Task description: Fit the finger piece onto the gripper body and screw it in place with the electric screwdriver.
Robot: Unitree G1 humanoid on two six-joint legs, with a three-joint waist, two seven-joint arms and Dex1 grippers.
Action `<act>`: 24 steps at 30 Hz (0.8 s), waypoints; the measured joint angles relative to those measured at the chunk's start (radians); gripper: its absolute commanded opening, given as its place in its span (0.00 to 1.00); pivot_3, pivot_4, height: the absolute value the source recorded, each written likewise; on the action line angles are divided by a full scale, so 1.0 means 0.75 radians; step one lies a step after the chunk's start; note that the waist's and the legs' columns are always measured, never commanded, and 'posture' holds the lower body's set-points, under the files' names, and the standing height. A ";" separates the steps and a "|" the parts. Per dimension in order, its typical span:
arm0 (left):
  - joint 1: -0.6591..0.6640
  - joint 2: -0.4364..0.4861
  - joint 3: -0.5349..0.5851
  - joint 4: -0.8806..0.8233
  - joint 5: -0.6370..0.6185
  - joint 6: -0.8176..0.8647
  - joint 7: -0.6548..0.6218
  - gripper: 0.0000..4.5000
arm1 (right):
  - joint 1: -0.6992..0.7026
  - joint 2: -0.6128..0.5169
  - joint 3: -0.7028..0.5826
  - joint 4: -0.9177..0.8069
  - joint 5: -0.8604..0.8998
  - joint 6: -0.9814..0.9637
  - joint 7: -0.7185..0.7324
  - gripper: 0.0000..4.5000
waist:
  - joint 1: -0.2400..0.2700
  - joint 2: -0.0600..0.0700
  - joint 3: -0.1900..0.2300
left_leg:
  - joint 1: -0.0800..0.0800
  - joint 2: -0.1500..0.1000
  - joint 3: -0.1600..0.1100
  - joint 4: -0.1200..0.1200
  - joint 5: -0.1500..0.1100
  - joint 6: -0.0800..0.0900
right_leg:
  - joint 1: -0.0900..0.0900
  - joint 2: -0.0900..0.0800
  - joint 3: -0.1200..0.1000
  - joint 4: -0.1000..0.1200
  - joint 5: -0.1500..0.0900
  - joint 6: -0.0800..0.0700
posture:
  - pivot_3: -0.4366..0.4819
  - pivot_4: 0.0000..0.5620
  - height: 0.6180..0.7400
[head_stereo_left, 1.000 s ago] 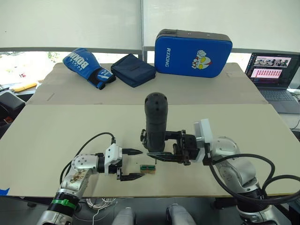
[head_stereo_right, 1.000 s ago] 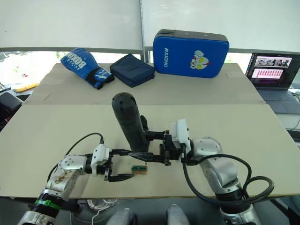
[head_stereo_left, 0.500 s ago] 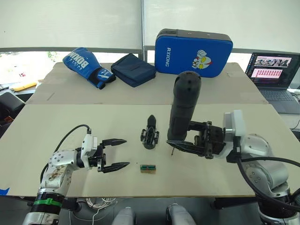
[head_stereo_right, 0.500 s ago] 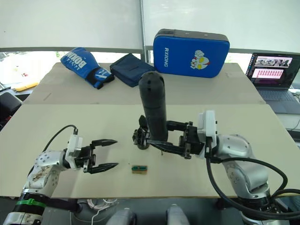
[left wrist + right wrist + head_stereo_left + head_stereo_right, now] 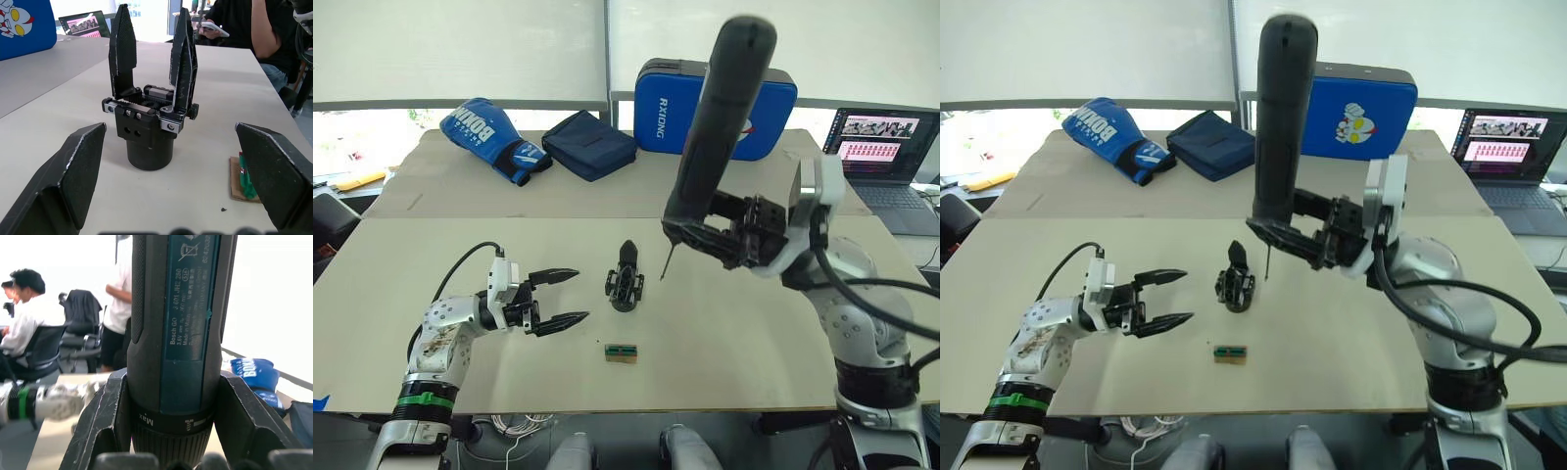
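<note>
Screwdriver held aloft, gripper body upright mid-worktop

The right gripper (image 5: 717,238) jaws clamp the electric screwdriver (image 5: 715,117), bit down, just beside the gripper body (image 5: 625,280). The left gripper (image 5: 562,299) jaws gape wide, holding nothing. A green-and-tan block (image 5: 623,352) lies near; boxing glove (image 5: 496,138), pouch (image 5: 590,144) and blue pad (image 5: 671,106) sit behind.

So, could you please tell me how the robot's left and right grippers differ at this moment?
The left gripper is open and empty, low over the table; the right gripper is shut on the electric screwdriver, raised well above it. The left points toward the gripper body from the robot's left; the right holds the tool's bit above that body's right. Both have black fingers.
</note>
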 measured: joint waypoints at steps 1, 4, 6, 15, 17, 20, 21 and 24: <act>-0.007 -0.006 -0.004 0.002 0.000 0.006 0.001 1.00 | -0.020 0.007 0.002 0.017 -0.002 0.000 -0.008 0.43 | 0.001 0.000 0.000 | 0.000 0.000 0.000 0.000 0.000 0.000 | 0.000 0.000 0.000 0.000 0.000 0.000 | 0.48 0.27 1.00; -0.012 -0.007 -0.010 0.002 0.000 0.022 -0.006 1.00 | -0.038 0.016 0.021 0.054 -0.018 0.000 -0.002 0.43 | 0.002 0.000 0.000 | -0.001 0.000 0.000 0.000 0.000 0.000 | 0.000 0.000 0.000 0.000 0.000 0.000 | 0.48 0.27 1.00; -0.016 -0.015 -0.020 0.002 0.000 0.025 -0.004 1.00 | -0.052 0.021 0.058 0.098 -0.047 0.000 0.019 0.43 | 0.001 0.000 0.000 | -0.001 0.000 0.000 0.000 0.000 0.000 | -0.001 0.000 0.000 0.000 0.000 0.000 | 0.48 0.27 1.00; -0.028 -0.033 -0.028 -0.056 0.046 0.020 0.055 1.00 | -0.121 0.103 0.128 0.210 -0.151 -0.043 0.079 0.43 | 0.000 0.000 0.000 | -0.001 0.000 0.000 0.000 0.000 0.000 | -0.001 0.000 0.000 0.000 0.000 0.000 | 0.48 0.27 1.00; -0.027 -0.038 -0.028 -0.071 0.047 0.022 0.068 1.00 | -0.123 0.125 0.142 0.226 -0.168 -0.056 0.083 0.43 | 0.000 0.000 0.000 | -0.002 0.000 0.000 0.000 0.000 0.000 | -0.002 0.000 0.000 0.001 0.000 0.000 | 0.48 0.27 1.00; -0.021 -0.043 -0.033 -0.106 0.047 0.045 0.093 1.00 | -0.136 0.167 0.156 0.249 -0.197 -0.062 0.092 0.43 | -0.001 0.000 0.000 | -0.003 0.000 0.000 0.000 0.000 0.000 | -0.003 0.000 0.000 0.001 0.000 -0.001 | 0.48 0.27 1.00; -0.021 -0.045 -0.041 -0.119 0.047 0.056 0.101 1.00 | -0.141 0.179 0.160 0.251 -0.199 -0.062 0.093 0.43 | -0.001 0.000 0.000 | -0.003 0.000 0.000 0.000 0.000 0.000 | -0.003 0.000 0.000 0.001 0.000 -0.001 | 0.48 0.27 1.00; -0.018 -0.054 -0.060 -0.184 0.048 0.112 0.155 1.00 | -0.172 0.219 0.176 0.266 -0.208 -0.062 0.103 0.43 | -0.002 0.000 0.000 | -0.003 0.000 -0.001 0.000 0.000 0.000 | -0.004 0.000 0.000 0.002 0.000 -0.001 | 0.48 0.27 1.00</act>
